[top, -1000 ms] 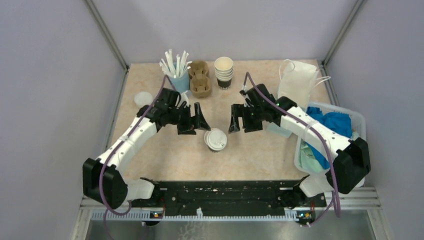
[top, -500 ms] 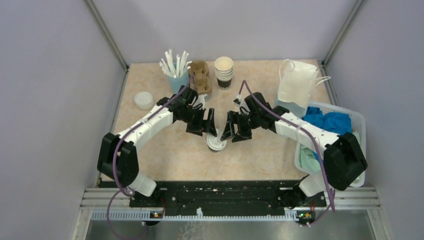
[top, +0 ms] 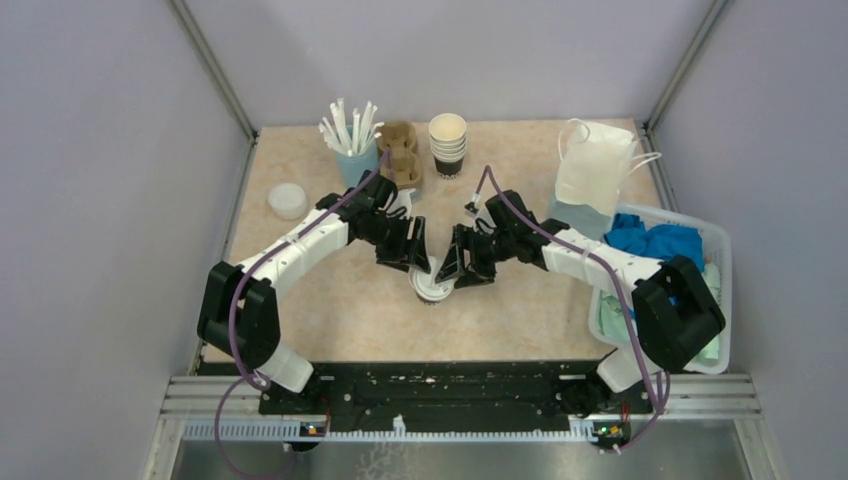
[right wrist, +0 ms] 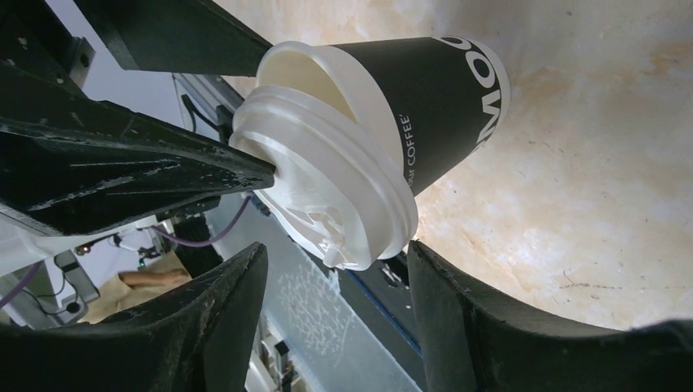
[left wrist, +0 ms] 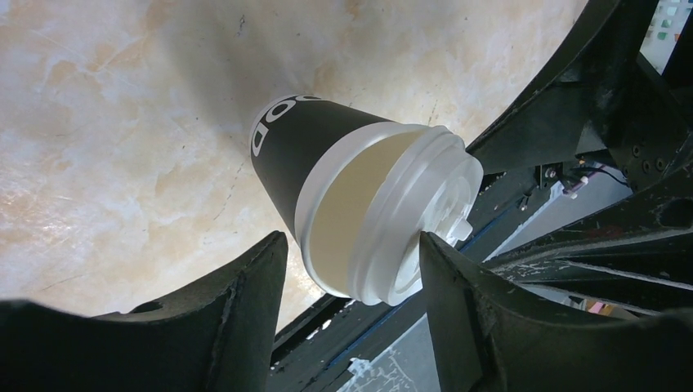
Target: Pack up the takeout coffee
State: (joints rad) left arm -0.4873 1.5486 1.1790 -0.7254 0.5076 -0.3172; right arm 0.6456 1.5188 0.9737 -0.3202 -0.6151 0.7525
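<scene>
White lid (left wrist: 409, 220) on black cup (left wrist: 294, 155): left claw (left wrist: 351, 245), right claw (right wrist: 335, 251) spread, straddling it.

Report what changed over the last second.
Both arms swung inward: the left gripper and right gripper came down on either side of the lidded cup, their jaws narrowing around its lid, not visibly clamped yet. The cup kept its spot; straws, stacked cups, carrier and bag unchanged.

From above, the coffee cup (top: 433, 292) is partly hidden — left gripper (top: 412, 266) and right gripper (top: 461, 278) overlap it
</scene>
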